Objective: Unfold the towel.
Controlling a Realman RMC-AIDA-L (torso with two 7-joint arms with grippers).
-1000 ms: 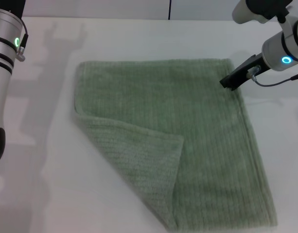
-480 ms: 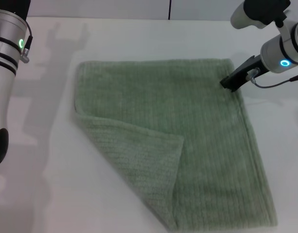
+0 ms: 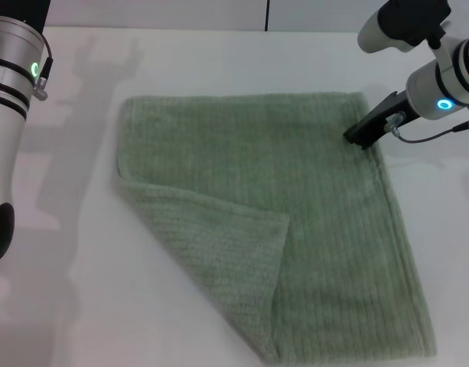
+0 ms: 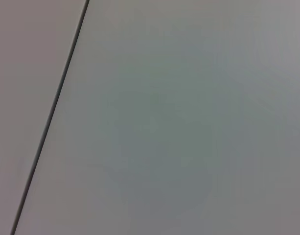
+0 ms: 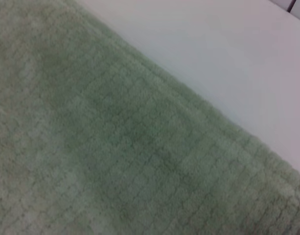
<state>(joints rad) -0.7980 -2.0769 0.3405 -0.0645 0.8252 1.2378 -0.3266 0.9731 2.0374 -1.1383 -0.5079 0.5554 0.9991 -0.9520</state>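
Note:
The pale green towel (image 3: 311, 199) lies flat on the white table (image 3: 66, 306), with its near left corner (image 3: 226, 252) folded over onto the middle. My right gripper (image 3: 362, 136) sits low at the towel's far right corner, right by the hem. The right wrist view is filled with the towel's ribbed cloth (image 5: 110, 147) and its edge against the table. My left arm (image 3: 8, 99) stands off the towel at the left side; the left wrist view holds only the pale wall and its dark seam.
A dark seam (image 3: 266, 15) splits the surface behind the table's far edge. A thin cable (image 3: 429, 134) loops off the right wrist. Bare table lies all around the towel.
The right gripper has stayed at the towel's far right corner. The left arm has barely moved. The towel lies as before.

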